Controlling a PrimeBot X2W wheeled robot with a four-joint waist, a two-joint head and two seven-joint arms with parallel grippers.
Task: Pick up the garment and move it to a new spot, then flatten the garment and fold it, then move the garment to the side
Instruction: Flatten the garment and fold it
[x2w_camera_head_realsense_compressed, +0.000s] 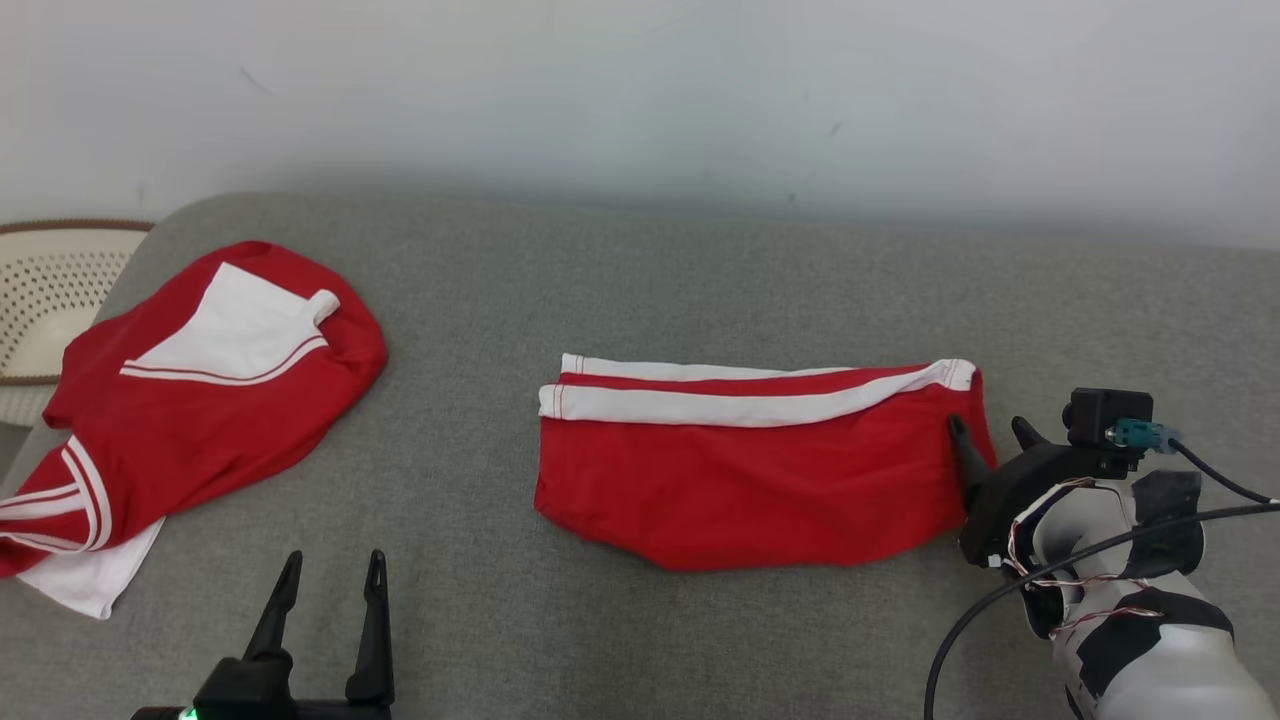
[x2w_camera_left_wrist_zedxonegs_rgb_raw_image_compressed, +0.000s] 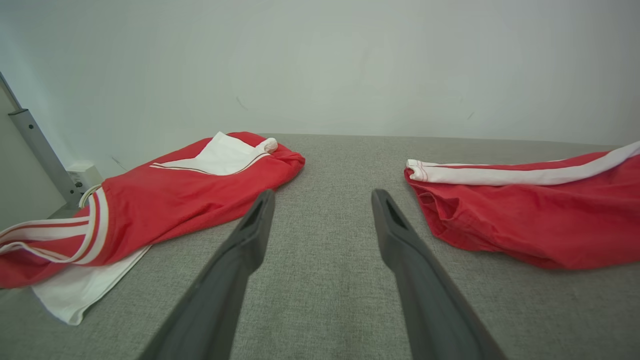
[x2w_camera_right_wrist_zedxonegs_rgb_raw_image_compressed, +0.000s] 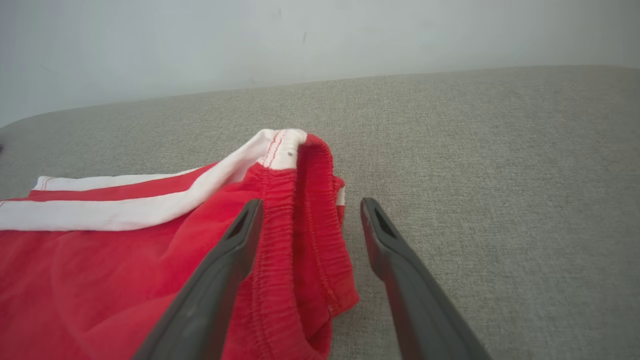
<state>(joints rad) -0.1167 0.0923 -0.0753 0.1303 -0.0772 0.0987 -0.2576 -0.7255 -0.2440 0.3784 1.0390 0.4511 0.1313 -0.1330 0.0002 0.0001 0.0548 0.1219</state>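
The left gripper (x2w_camera_head_realsense_compressed: 335, 556) is closest, low down and well off to the left of the red shorts (x2w_camera_head_realsense_compressed: 750, 480). Its two fingers are spread wide and hold nothing. The shorts lie folded flat on the grey cushion (x2w_camera_head_realsense_compressed: 640, 290), with white stripes along their far edge. The right gripper (x2w_camera_head_realsense_compressed: 987, 425) is at the right end of the shorts, fingers spread too. One finger sits over the stretchy waistband (x2w_camera_right_wrist_zedxonegs_rgb_raw_image_compressed: 300, 225), and the other is over the cushion just beside it. A red and white top (x2w_camera_head_realsense_compressed: 200, 420) lies far to the left of the shorts. The folding looks done, so I think moving the shorts aside is the step now. Next, the right fingers should squeeze all the waistband layers together so the fold does not fall open.
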